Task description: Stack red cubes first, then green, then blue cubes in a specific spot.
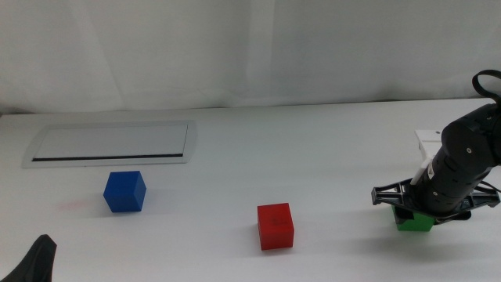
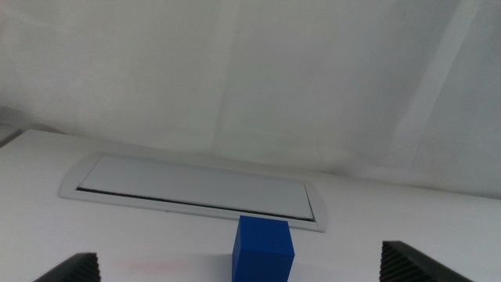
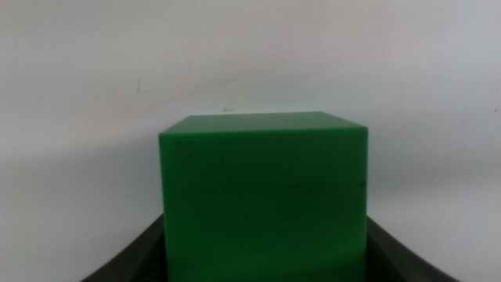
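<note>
- Over at the right edge of the surface, the right claw was down low with the green cube between its jaws, at about four o'clock from the centre.
- Up close from the right wrist, the green cube filled the space between the two dark jaws, which sat against its sides; the claw was closed on it, and I could not tell whether the cube was on the surface or just off it.
- The red cube sat alone on the white surface, near six o'clock and well apart from the green one.
- The blue cube stood over at about eight o'clock, just below the grey-framed panel and not touching it.
- The left claw waited at the lower left corner; from its own wrist its jaws stood wide, far apart, with the blue cube ahead of them and nothing in their grip.
</note>
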`<state>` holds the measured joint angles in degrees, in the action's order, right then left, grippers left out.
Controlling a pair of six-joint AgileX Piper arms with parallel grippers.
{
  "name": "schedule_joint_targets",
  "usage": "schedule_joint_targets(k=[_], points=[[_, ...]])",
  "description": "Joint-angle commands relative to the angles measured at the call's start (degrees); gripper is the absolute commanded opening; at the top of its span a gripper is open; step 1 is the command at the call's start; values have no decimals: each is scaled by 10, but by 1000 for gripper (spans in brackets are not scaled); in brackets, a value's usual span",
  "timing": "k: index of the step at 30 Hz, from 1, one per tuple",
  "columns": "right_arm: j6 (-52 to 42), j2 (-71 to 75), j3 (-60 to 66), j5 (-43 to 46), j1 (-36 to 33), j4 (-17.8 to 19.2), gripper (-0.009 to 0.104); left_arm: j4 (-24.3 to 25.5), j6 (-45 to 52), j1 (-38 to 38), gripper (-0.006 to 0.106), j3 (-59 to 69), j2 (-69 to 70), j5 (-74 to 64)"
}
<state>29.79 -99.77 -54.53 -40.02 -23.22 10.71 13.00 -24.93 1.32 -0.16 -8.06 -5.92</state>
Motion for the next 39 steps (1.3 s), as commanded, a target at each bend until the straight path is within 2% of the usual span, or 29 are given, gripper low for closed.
schedule_joint_targets(k=[1,7,13,18,26,39], points=[[2,-11,-5,8,4,-8,-2,-1,-1,0,89,21,2,6],[2,34,-46,-22,3,-8,-2,-1,-1,0,89,21,2,6],[2,95,-151,-119,-19,-3,-2,-1,-1,0,89,21,2,6],[4,102,-238,-185,-84,7,-2,-1,-1,0,89,21,2,6],[75,84,-286,-191,-181,11,-2,-1,-1,0,89,21,2,6],[98,-47,-377,-257,-296,1,-2,-1,-1,0,89,21,5,6]])
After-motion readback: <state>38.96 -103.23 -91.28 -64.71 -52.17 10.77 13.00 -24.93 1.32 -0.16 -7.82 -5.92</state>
